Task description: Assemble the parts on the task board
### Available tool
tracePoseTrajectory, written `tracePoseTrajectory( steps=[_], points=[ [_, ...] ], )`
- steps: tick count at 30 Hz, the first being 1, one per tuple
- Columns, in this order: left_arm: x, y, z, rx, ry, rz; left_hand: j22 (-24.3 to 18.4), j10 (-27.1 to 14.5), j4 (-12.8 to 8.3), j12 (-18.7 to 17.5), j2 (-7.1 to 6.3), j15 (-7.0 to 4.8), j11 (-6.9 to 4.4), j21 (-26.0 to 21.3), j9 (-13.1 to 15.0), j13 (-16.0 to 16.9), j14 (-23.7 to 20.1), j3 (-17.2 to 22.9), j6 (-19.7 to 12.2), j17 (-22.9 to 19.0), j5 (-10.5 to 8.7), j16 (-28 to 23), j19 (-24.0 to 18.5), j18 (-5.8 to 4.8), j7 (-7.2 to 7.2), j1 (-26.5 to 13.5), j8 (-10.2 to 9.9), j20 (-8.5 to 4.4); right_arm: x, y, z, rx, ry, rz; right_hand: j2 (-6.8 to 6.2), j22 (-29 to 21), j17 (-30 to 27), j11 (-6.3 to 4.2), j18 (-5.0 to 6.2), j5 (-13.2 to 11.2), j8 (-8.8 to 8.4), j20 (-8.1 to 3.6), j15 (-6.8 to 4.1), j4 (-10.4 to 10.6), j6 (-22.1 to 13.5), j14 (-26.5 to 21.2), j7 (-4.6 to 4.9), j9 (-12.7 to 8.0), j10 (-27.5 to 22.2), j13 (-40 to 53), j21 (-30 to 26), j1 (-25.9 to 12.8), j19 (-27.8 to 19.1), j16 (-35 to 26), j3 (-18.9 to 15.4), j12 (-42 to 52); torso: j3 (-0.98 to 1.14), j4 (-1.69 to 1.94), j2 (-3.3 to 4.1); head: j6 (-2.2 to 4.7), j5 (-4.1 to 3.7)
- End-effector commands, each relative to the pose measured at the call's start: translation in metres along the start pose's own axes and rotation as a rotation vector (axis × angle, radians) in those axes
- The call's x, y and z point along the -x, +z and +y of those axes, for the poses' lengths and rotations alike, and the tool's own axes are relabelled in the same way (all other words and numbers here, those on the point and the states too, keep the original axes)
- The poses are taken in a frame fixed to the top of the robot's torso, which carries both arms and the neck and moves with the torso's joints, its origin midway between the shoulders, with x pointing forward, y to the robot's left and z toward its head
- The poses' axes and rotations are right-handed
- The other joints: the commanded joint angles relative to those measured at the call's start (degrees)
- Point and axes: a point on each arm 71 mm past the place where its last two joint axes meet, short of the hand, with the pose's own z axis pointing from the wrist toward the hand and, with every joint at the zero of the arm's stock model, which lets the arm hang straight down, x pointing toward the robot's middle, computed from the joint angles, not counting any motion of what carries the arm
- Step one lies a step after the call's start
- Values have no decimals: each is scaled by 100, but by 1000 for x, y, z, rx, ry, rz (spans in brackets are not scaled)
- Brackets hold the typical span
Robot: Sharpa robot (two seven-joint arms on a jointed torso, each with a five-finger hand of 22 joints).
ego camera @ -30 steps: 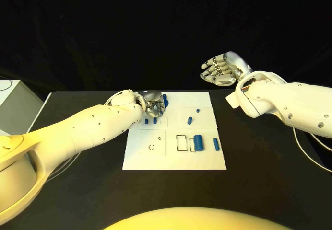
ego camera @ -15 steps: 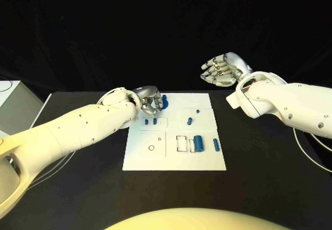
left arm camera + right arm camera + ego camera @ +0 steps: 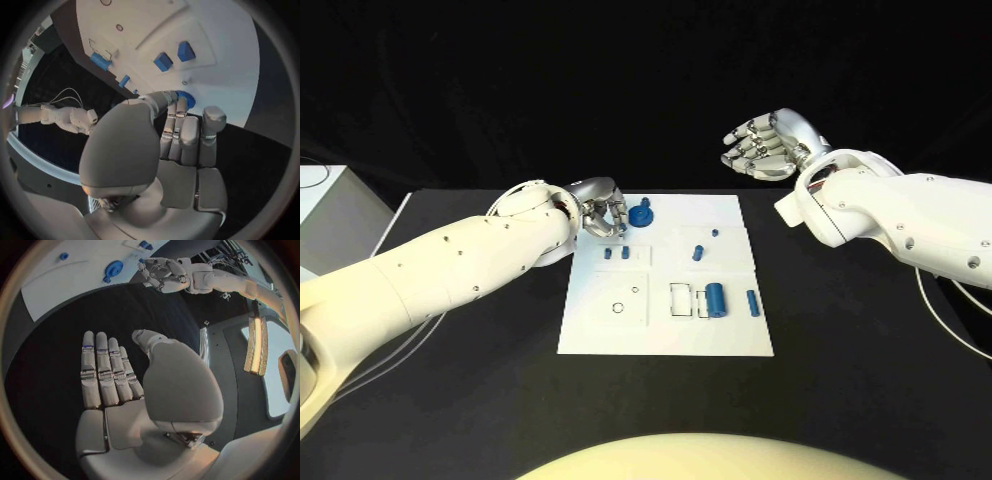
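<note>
The white task board (image 3: 661,330) lies mid-table. A blue round part (image 3: 640,214) sits at its far left corner. My left hand (image 3: 596,210) is just left of that part and holds a small blue piece. In the left wrist view its fingertips (image 3: 178,102) reach the rim of the round part (image 3: 186,98). In the right wrist view a small gap separates the part (image 3: 114,268) from the left hand (image 3: 159,274). My right hand (image 3: 762,145) hangs raised beyond the board's far right corner, its fingers (image 3: 103,365) straight and holding nothing.
Other blue parts lie on the board: a cylinder (image 3: 715,297), a small piece (image 3: 750,300) beside it, two small blocks (image 3: 616,253) and two pieces (image 3: 698,251) further back. A white box (image 3: 329,215) stands at the table's left edge.
My left hand has drawn back to the left off the blue round part, which stays in place and now shows whole. The right hand has barely moved.
</note>
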Motion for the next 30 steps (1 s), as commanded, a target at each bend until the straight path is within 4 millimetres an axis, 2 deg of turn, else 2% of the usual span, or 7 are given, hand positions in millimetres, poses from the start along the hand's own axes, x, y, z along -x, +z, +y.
tracePoseTrajectory(
  steps=[1,5,13,20,30],
  points=[
    [-3,2,1,15,-8,30,4,40,-39,-39,-20,0,-2,28,8,-5,58,-3,43,1,-17,28,29,-48,-1,-59,-28,8,-1,0,2,14,-1,14,35,-6,-10,0,36,33,-36,-10,5,-21,4,-39,68,-8,-25,-10,-16,-5,-42,-36,2,-32,6,-21,12,4,20],
    [-5,4,3,23,2,35,16,45,-45,-53,-18,0,-2,35,9,-6,60,2,43,2,-15,29,38,-50,0,-59,-33,9,-2,1,2,15,-1,15,35,-23,-17,-2,37,36,-36,-9,5,-30,11,-37,64,-7,-21,-16,-14,-6,-43,-44,6,-29,4,-26,16,-5,25],
    [-6,6,4,31,11,33,13,54,-54,-70,-14,0,-1,34,9,-6,55,9,42,-10,-14,27,35,-49,0,-58,-39,10,-2,1,2,15,-1,15,35,-23,-17,-2,37,36,-36,-9,5,-30,11,-37,64,-7,-21,-16,-14,-6,-43,-44,6,-29,21,-20,9,-15,15],
    [-8,6,5,40,16,47,26,59,-58,-77,-13,0,-1,42,9,-6,57,12,43,-8,-14,28,45,-52,2,-57,-41,10,-2,1,2,16,-1,15,35,-23,-17,-2,37,36,-36,-9,5,-30,11,-37,64,-7,-21,-16,-14,-6,-43,-44,6,-29,21,-27,9,-22,18],
    [-10,6,6,52,21,77,9,62,-61,-83,-12,0,-1,31,10,-6,48,13,43,-29,-15,23,31,-48,2,-58,-43,11,-2,0,2,15,-1,14,35,-23,-17,-2,37,36,-36,-9,5,-30,11,-37,64,-7,-21,-16,-14,-6,-43,-44,6,-29,15,-17,7,-32,13]
  ],
)
